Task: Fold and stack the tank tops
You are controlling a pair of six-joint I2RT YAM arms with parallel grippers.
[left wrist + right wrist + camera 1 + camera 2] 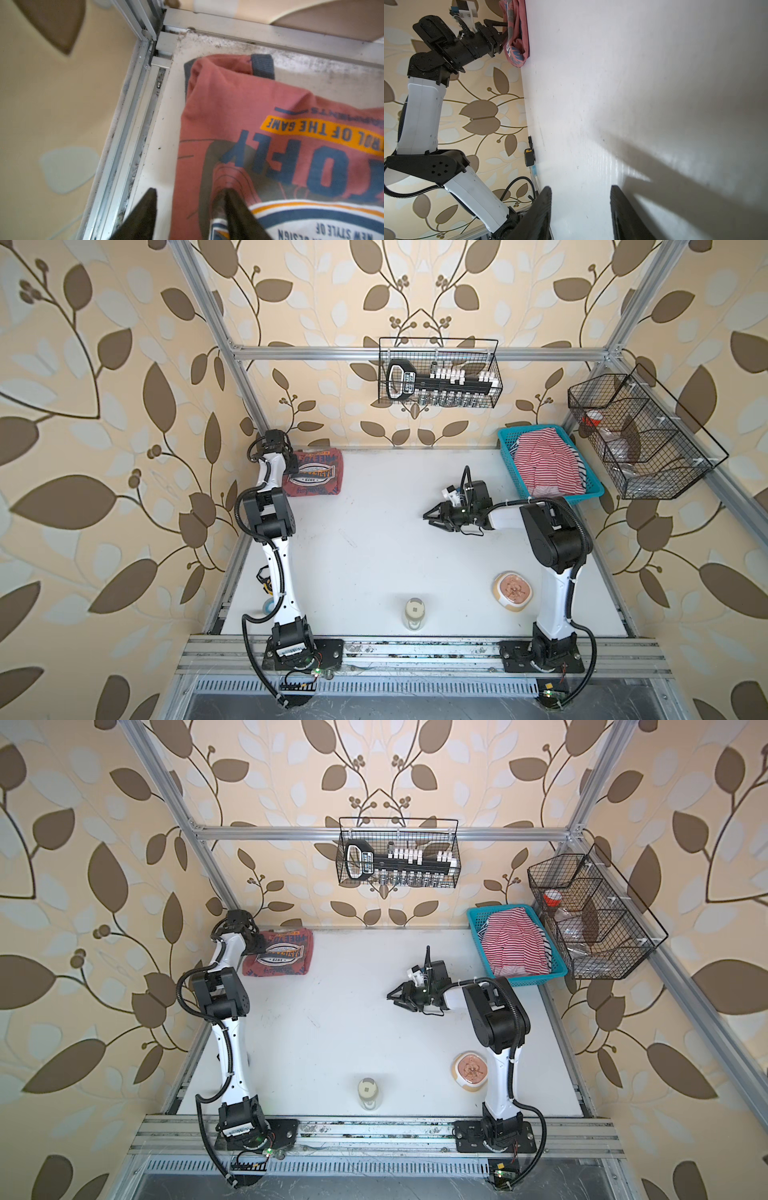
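The brick-red tank top (316, 472) (284, 955) with the "1973" print lies folded in the table's far left corner. My left gripper (291, 462) (189, 191) hovers open over its left edge. One finger is above the bare table and the other above the print (291, 166); neither grips cloth. The red-and-white striped tank top (544, 464) (515, 944) lies crumpled in a blue basket (508, 456) (478, 932) at the far right. My right gripper (428, 516) (581, 188) stands open and empty above the bare table's middle, pointing left. The right wrist view shows the red top (517, 31) edge-on.
A glass jar (415, 612) and a pink-filled bowl (513, 588) stand near the front edge. A wire basket (438, 373) of tools hangs on the back wall, and another wire basket (640, 435) hangs on the right frame. A small yellow-and-black item (529, 158) sits at the table's left edge.
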